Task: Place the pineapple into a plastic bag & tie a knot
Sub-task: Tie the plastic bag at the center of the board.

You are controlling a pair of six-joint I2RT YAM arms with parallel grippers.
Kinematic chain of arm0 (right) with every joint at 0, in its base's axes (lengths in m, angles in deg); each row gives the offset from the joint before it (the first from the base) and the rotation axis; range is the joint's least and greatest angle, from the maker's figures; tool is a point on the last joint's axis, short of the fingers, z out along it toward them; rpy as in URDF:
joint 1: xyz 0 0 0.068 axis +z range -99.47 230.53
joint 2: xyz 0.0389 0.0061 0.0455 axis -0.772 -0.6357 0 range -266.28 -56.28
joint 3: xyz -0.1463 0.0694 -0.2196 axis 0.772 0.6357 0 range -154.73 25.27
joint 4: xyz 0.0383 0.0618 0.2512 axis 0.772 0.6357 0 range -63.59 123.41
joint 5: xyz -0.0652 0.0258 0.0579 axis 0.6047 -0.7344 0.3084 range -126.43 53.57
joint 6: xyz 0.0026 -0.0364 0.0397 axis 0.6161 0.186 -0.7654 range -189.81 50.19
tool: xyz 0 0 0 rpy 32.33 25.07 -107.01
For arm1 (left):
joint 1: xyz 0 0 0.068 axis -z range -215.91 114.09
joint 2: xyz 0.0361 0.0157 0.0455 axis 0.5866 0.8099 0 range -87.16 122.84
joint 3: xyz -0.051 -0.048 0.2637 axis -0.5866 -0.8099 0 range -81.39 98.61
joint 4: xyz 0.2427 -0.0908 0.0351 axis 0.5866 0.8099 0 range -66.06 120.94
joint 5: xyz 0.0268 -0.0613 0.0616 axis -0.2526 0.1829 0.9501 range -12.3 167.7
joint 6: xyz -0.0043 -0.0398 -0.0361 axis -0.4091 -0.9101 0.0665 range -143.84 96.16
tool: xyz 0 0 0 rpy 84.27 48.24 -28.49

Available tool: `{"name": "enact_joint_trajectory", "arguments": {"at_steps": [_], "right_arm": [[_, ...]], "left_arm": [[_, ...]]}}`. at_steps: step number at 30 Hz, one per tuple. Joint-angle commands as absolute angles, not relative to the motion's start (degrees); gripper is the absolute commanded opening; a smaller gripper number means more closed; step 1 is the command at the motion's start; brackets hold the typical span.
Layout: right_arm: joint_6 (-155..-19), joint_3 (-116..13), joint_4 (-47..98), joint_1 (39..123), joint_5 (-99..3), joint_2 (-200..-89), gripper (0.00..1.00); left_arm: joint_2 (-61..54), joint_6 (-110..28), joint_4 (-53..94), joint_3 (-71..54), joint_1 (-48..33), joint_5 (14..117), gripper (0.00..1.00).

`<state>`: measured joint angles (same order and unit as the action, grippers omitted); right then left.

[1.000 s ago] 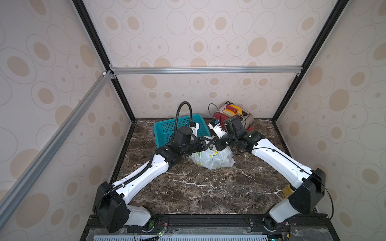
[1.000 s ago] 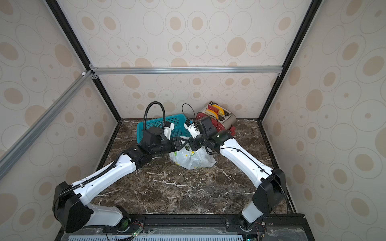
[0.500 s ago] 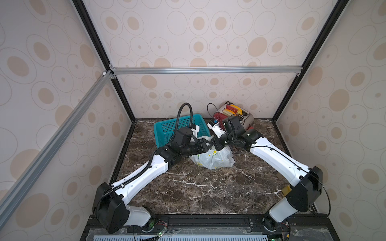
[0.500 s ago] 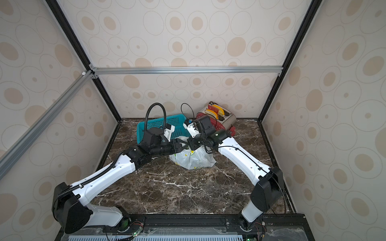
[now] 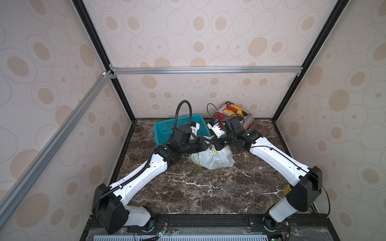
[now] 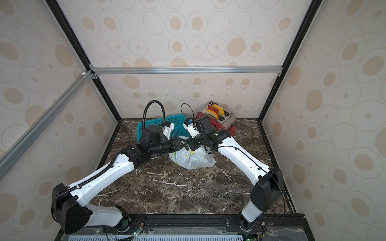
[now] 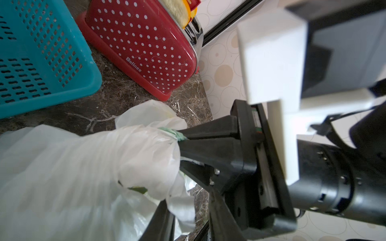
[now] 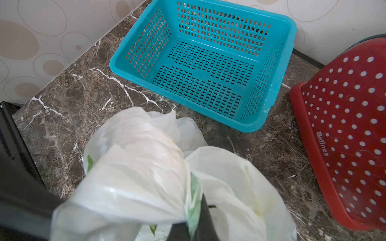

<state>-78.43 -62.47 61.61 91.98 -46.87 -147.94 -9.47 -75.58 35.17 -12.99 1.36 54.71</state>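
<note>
Right gripper, jaws shut on the plastic bag handle; left gripper, jaws straddling a fold, grip unclear: secure it, then draw apart evenly.

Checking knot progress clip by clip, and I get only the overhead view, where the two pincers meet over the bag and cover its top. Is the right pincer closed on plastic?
Observer: Yes. The left wrist view shows the right pincer shut on a gathered neck of the plastic bag, with green print right at the pinch.
Operator: And the left pincer?
Observer: In that same view the left pincer has its jaws apart, with a loose flap of the bag between them.
</note>
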Motion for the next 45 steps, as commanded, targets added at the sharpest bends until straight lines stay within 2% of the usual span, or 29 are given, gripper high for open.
{"name": "enact_joint_trajectory", "arguments": {"at_steps": [1,4,7,9,21,22,24,26,29,32,34,38,45], "right_arm": [[-79.0,-63.7,63.3,92.4,-47.7,-148.8,0.0],[-79.0,-63.9,63.4,92.5,-47.7,-149.0,0.0],[-78.9,-64.0,63.5,92.6,-47.7,-149.0,0.0],[-78.8,-63.9,63.7,92.7,-47.7,-149.1,0.0],[-78.7,-64.7,64.3,92.8,-47.5,-149.1,0.0],[-78.6,-65.0,64.5,92.9,-47.6,-148.8,0.05],[-78.4,-65.5,65.0,92.8,-47.4,-147.7,0.3],[-78.5,-66.4,65.9,92.4,-47.5,-145.8,0.5],[-80.0,-67.7,68.7,90.6,-48.2,-142.8,0.63],[-84.0,-66.0,70.4,86.8,-49.7,-139.9,0.63],[-90.0,-62.7,70.2,82.2,-51.5,-138.0,0.6],[-101.6,-57.3,66.7,75.1,-60.2,-137.0,0.56],[-114.9,-52.5,54.8,73.3,-69.1,-139.4,0.6]], "left_arm": [[-8.9,-76.8,34.0,-11.0,1.0,54.5,0.27],[-8.4,-77.2,34.9,-10.9,1.0,55.2,0.29],[-8.2,-78.0,35.1,-11.2,1.1,56.8,0.36],[-7.8,-78.6,33.9,-11.1,1.0,56.9,0.36],[-8.1,-77.6,35.5,-11.3,1.0,58.9,0.0],[-8.2,-76.8,36.3,-11.3,1.0,59.4,0.0],[-8.2,-75.2,37.5,-11.5,0.9,59.7,0.0],[-8.1,-73.4,38.0,-11.9,0.9,59.2,0.0],[-7.8,-71.3,38.0,-12.3,0.7,57.9,0.0],[-7.5,-69.5,37.9,-12.3,0.6,56.4,0.0],[-7.4,-68.5,38.0,-12.4,0.5,55.7,0.0],[-7.3,-67.0,37.6,-12.7,0.4,54.2,0.0],[-7.2,-64.2,38.0,-12.7,0.4,53.2,0.0]]}}
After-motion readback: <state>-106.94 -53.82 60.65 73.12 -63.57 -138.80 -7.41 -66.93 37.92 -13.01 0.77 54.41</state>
